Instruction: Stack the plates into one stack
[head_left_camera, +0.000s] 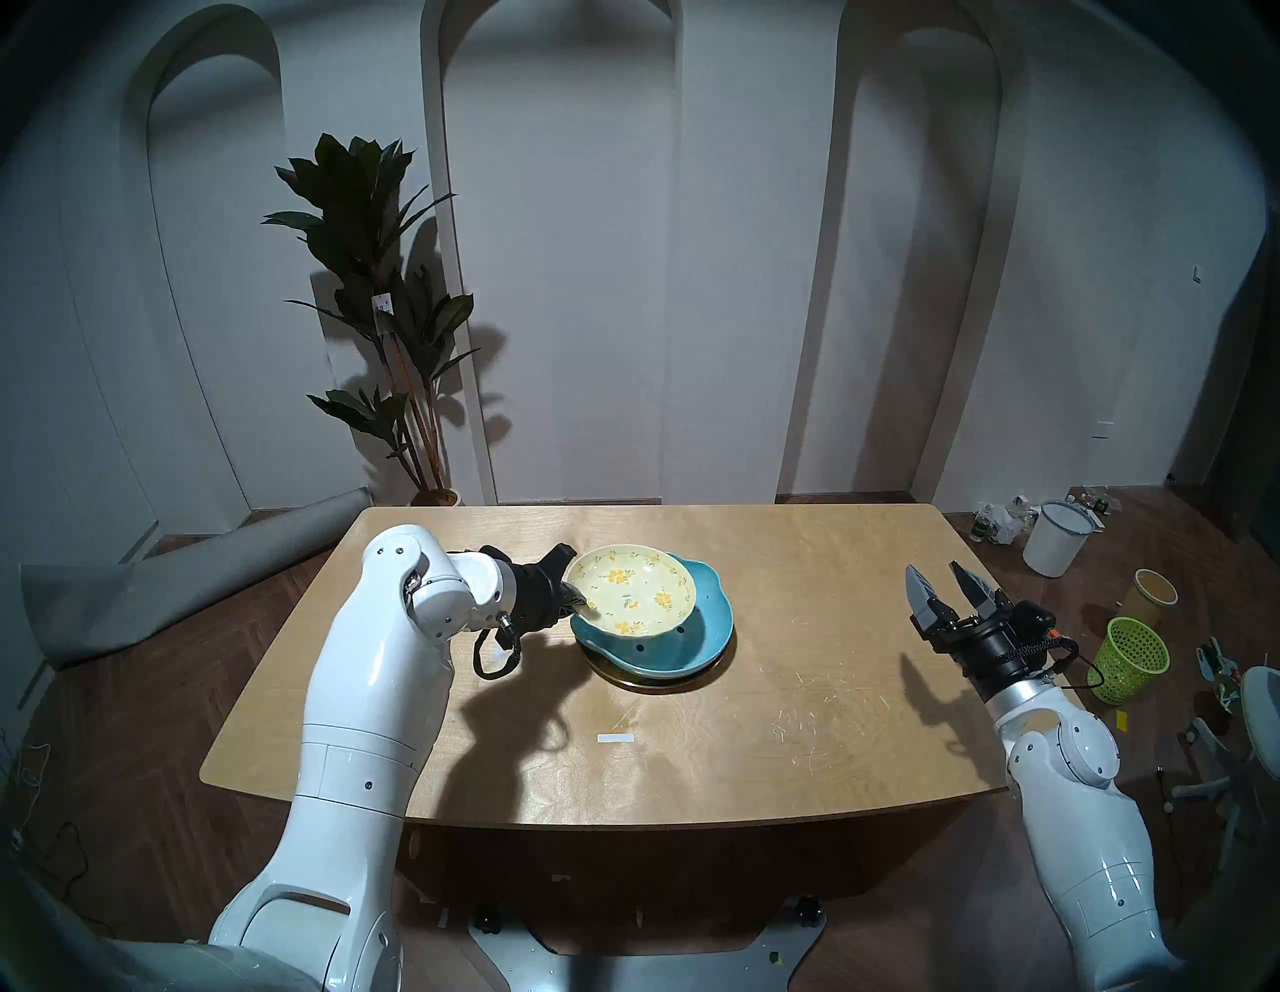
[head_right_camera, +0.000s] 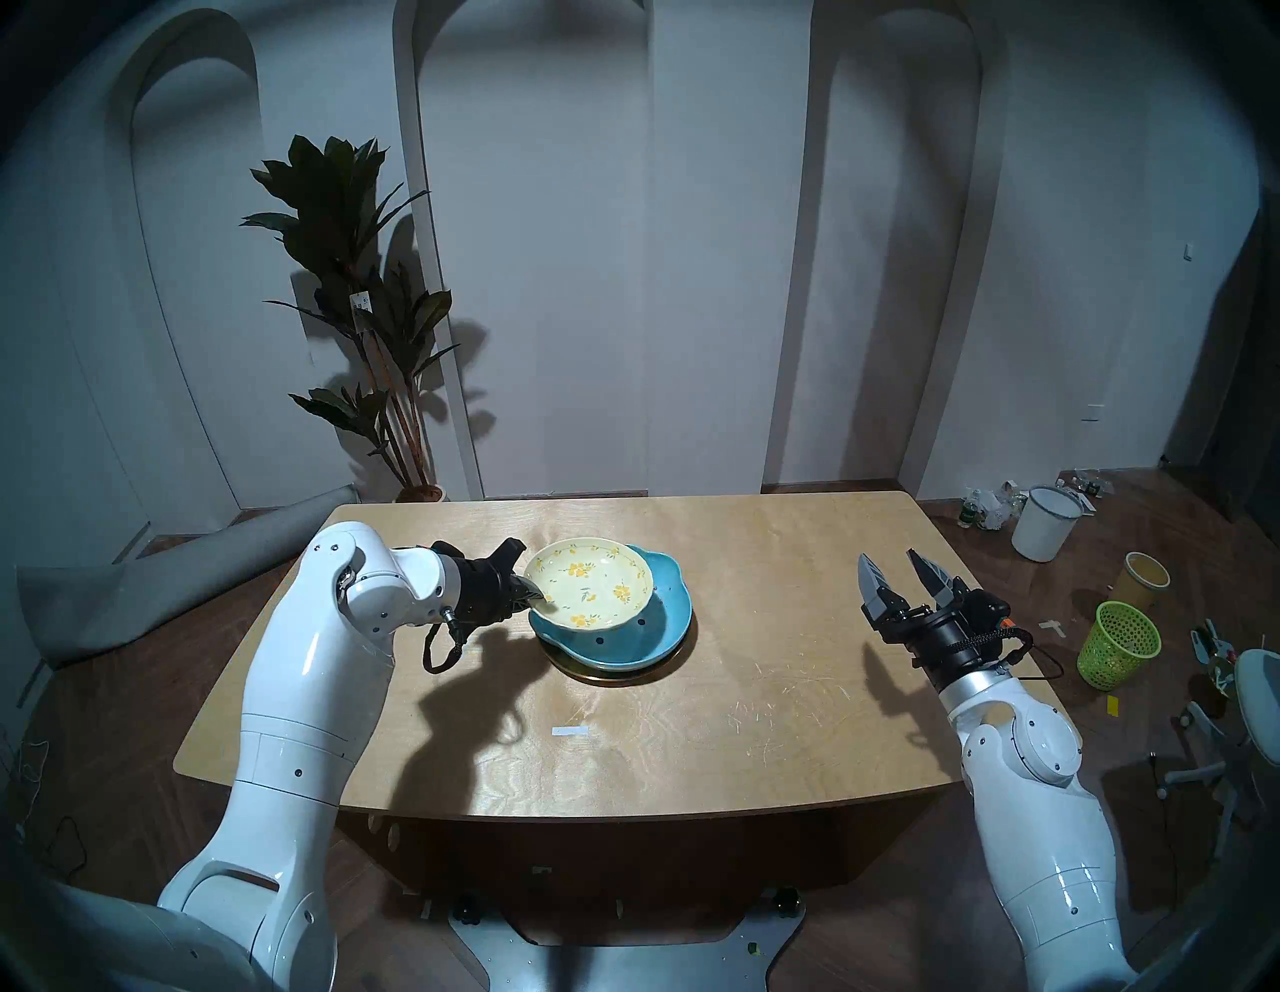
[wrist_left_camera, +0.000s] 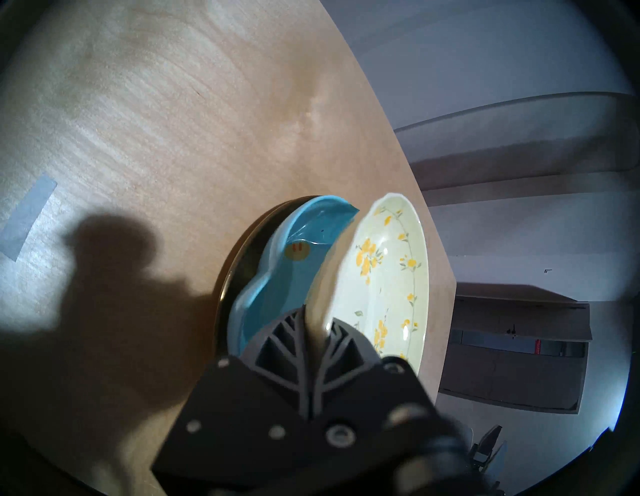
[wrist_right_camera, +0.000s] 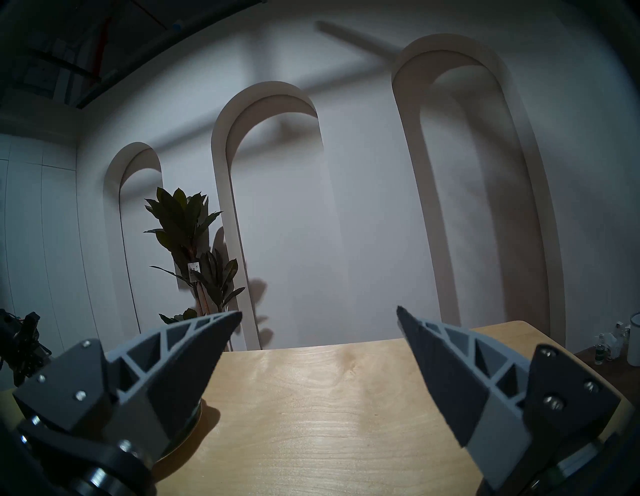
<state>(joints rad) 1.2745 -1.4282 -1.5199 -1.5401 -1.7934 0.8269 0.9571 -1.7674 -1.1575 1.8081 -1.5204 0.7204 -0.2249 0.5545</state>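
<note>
Pale-yellow floral dish (head_left_camera: 632, 590) up off level, tilted, sitting over the blue scalloped dish (head_left_camera: 682, 641) but shifted toward the robot's left and far side; its near-right edge looks low over the blue bowl, contact there can't be confirmed. Blue dish nested on gold plate (head_left_camera: 651, 682), both on desk (head_left_camera: 796, 693), centre-left.

Left tool (head_left_camera: 576, 601) clamped on yellow dish's left rim; wrist view shows rim pinched between both fingers (wrist_left_camera: 277, 346). Dish thus lies to the right of left tool, reaching out over the stack.

Key relation, my read: dish must go right, toward robot, and level out before release, else it rests skewed on the scallops.

Right tool (head_left_camera: 949, 589) spread wide, empty, well apart at desk's right edge; left arm far nearer.

Hidden: gold plate only a thin sliver; underside gap not visible; blue dish's left lobe behind yellow.
</note>
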